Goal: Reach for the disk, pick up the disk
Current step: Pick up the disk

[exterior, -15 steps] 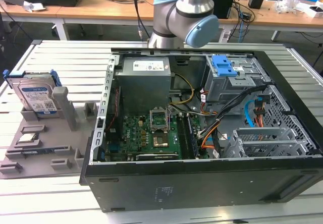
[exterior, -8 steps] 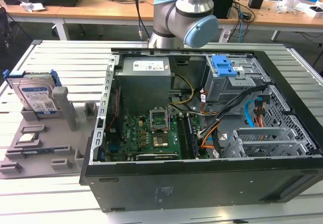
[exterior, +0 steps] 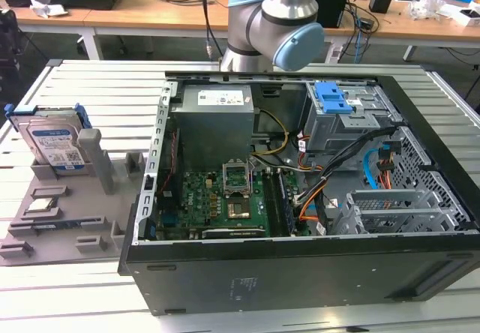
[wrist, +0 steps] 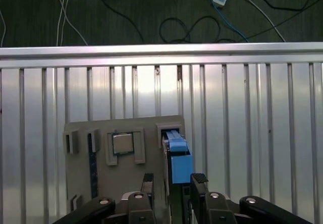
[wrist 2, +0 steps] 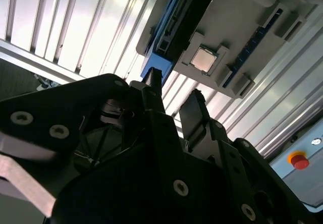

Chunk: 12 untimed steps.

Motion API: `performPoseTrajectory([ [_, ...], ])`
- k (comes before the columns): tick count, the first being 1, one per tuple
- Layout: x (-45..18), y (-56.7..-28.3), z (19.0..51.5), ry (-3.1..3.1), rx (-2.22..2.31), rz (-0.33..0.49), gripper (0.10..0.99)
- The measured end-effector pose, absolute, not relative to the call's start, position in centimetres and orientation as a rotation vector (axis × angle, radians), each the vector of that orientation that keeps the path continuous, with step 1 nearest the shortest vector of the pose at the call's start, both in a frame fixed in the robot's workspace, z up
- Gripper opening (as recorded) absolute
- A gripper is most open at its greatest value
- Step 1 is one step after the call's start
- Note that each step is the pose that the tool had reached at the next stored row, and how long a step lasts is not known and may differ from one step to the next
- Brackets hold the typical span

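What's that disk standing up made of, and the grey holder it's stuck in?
The disk looks like silvery metal with a dull shine, and it has a paper-like white-and-blue label. Its blue bracket looks like plastic, evenly coloured and matte. The grey holder seems to be plastic too, since it is matte with chunky moulded slots, though I can't be sure.

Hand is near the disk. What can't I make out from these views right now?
1. Lower part of the disk, exterior view: hidden in the grey holder's slot.
2. The disk's label, first wrist view: seen edge-on, face turned away.
3. One end of the disk, second wrist view: cut off by the picture's edge.
4. Clearance between the open hand and the disk, both wrist views: depth cannot be judged.
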<state>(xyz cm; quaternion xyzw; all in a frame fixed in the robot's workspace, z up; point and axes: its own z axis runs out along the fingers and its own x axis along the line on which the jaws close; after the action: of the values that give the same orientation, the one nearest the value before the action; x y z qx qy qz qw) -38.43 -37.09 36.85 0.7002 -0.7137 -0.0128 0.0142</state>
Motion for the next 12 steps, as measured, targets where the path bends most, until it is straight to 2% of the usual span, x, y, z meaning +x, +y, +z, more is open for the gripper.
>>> performPoseTrajectory([
  [12,-37.99,-37.09,36.22,-2.221,2.181,-0.039,0.424],
])
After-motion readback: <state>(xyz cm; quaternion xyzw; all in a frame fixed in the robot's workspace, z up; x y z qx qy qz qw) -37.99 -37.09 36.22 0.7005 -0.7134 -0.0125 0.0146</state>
